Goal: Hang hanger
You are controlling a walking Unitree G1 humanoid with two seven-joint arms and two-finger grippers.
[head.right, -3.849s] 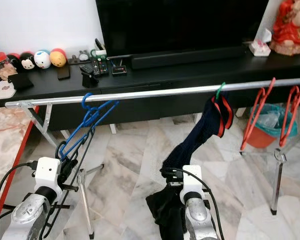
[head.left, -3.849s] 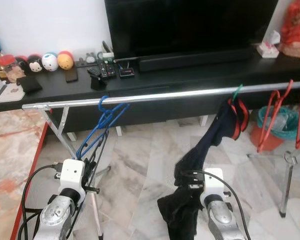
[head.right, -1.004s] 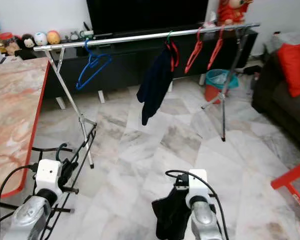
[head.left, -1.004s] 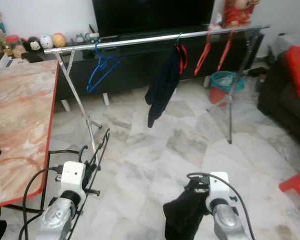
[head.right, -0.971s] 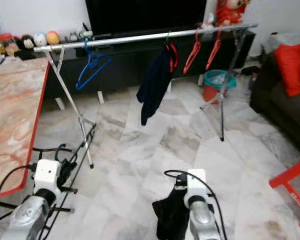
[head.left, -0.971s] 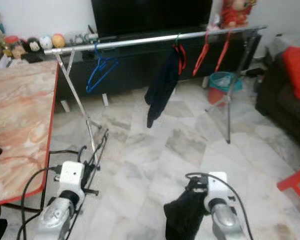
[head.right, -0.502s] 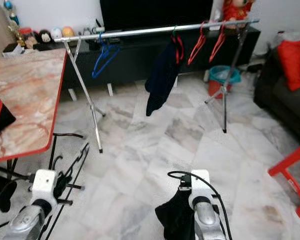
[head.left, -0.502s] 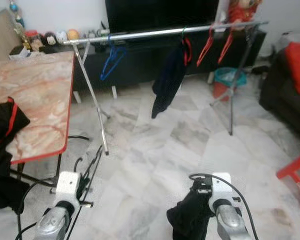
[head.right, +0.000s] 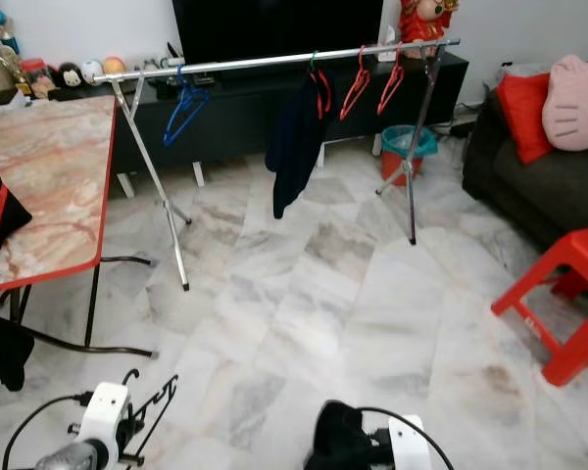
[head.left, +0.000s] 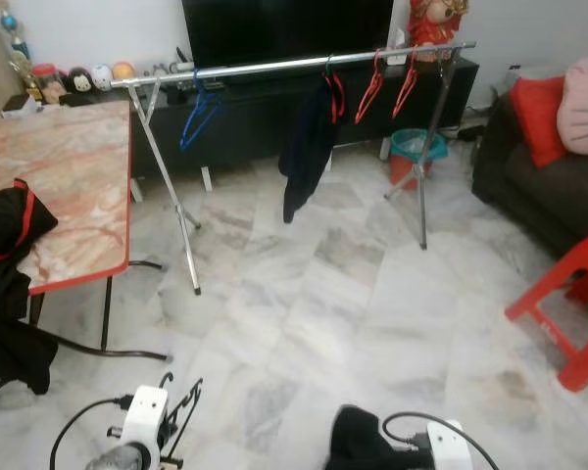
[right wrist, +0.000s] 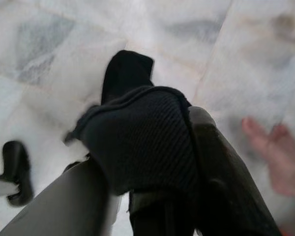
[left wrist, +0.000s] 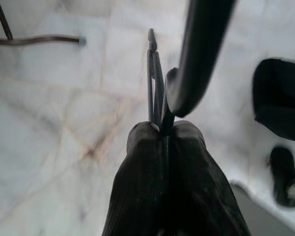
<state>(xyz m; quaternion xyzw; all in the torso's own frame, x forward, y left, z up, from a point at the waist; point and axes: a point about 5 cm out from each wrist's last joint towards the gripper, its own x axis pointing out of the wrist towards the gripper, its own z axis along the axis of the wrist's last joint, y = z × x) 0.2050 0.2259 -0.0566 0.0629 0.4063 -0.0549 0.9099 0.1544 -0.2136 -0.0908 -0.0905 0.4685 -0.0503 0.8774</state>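
From the left eye view I count one silver rail [head.left: 294, 65] at the far side carrying four hangers: one blue hanger [head.left: 198, 110] at the left, one under a dark garment [head.left: 307, 152], and two red hangers [head.left: 387, 83] at the right. One marble table [head.left: 54, 186] stands on the left, one red stool [head.left: 568, 304] on the right.

In the left wrist view, my left claw [left wrist: 162, 135] is pinched tight on one black hanger [left wrist: 155, 81], which juts straight out past the fingertips.

In the right wrist view, my right claw [right wrist: 152, 162] is clamped on one black cloth [right wrist: 137, 132] bunched between its fingers.
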